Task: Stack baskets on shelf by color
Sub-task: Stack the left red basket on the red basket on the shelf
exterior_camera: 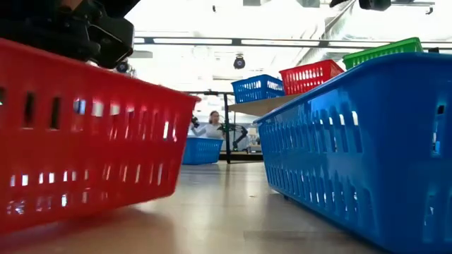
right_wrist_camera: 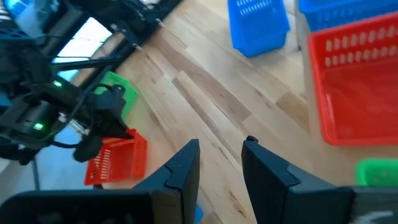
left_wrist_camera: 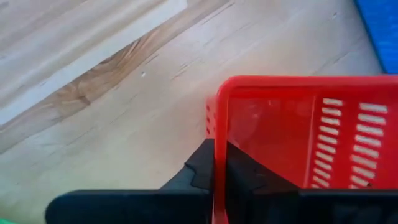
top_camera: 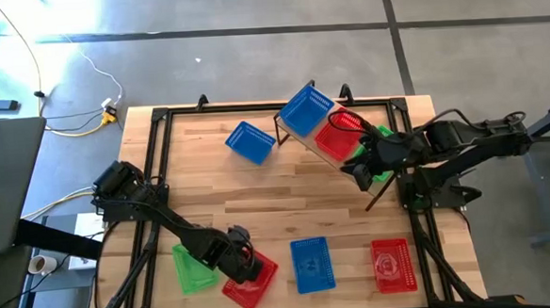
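Note:
My left gripper (top_camera: 242, 258) is shut on a red basket (top_camera: 253, 280) near the table's front edge, between a green basket (top_camera: 192, 268) and a blue basket (top_camera: 312, 263). Another red basket (top_camera: 392, 264) lies at the front right. The shelf (top_camera: 298, 137) stands slanted at the back right and carries a blue basket (top_camera: 306, 109), a red basket (top_camera: 338, 132) and a green basket (top_camera: 382, 174) that is mostly hidden. My right gripper (right_wrist_camera: 221, 155) hovers open beside the shelf with nothing between its fingers. My left gripper holds the red basket by the upper rim of one wall (left_wrist_camera: 214, 127), a short way from a corner. One finger (left_wrist_camera: 245, 171) is inside the basket and the other (left_wrist_camera: 198, 168) outside. The fingers come steeply from above. The basket's base seems to rest on the table.
A lone blue basket (top_camera: 249, 141) sits on the table left of the shelf. The middle of the wooden tabletop (top_camera: 287, 200) is bare. A black frame (top_camera: 153, 170) runs around the table's edges. A person (exterior_camera: 212, 125) shows far behind the table.

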Controlling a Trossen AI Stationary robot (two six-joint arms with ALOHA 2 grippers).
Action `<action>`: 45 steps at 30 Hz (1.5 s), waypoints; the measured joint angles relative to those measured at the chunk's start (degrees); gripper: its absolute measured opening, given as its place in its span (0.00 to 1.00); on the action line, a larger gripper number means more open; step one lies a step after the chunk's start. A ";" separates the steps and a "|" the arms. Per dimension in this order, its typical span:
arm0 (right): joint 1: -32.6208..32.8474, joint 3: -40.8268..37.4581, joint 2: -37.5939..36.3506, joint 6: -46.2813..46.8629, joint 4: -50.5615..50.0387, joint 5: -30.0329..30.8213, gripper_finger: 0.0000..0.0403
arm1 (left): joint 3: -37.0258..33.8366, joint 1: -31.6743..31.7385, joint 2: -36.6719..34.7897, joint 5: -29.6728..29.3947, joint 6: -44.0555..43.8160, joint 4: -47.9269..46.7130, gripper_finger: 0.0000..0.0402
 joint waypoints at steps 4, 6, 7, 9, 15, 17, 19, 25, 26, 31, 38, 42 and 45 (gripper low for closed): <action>0.01 0.00 0.00 -2.03 3.78 -1.83 0.26 | 2.15 0.28 -0.66 -2.22 1.84 -1.68 0.01; 0.02 0.01 0.00 -3.00 5.99 -2.92 0.26 | 3.50 0.76 -0.80 -3.56 3.16 -3.49 0.01; 0.01 0.01 0.00 -3.37 6.93 -3.10 0.26 | 3.99 1.12 -1.18 -4.23 4.00 -5.15 0.01; 0.02 0.02 -0.02 -4.40 8.82 -3.45 0.26 | 5.43 2.11 -1.74 -5.49 5.74 -7.30 0.00; 0.01 0.00 0.00 -5.74 12.47 -4.03 0.26 | 8.18 5.62 -4.01 -7.87 12.12 -14.39 0.00; 0.02 0.00 0.01 -5.58 13.82 -4.68 0.26 | 8.96 7.08 -5.25 -8.99 14.33 -17.86 0.00; 0.02 -0.04 0.26 -5.54 14.30 -5.40 0.26 | 9.42 8.47 -6.64 -10.34 16.29 -18.45 0.00; 0.02 0.00 1.88 -5.09 17.39 -5.36 0.26 | 9.29 13.94 -12.39 -15.83 23.69 -21.47 0.00; 0.02 -0.02 2.28 -4.14 16.90 -5.34 0.26 | 9.34 15.10 -13.33 -16.77 25.00 -20.87 0.00; -0.02 -0.02 4.16 -0.88 17.50 -5.10 0.26 | 9.35 20.86 -17.30 -20.46 33.37 -20.41 0.00; -0.02 -0.02 6.60 -0.54 19.53 -0.72 0.26 | 9.41 29.07 -20.22 -22.01 45.94 -16.99 0.00; -0.03 -0.02 7.70 -0.58 21.64 2.72 0.27 | 9.41 33.15 -21.23 -21.56 52.71 -13.86 0.00; -0.02 -0.02 8.27 -0.56 23.84 6.00 0.30 | 9.26 36.01 -21.70 -21.02 57.03 -12.26 0.00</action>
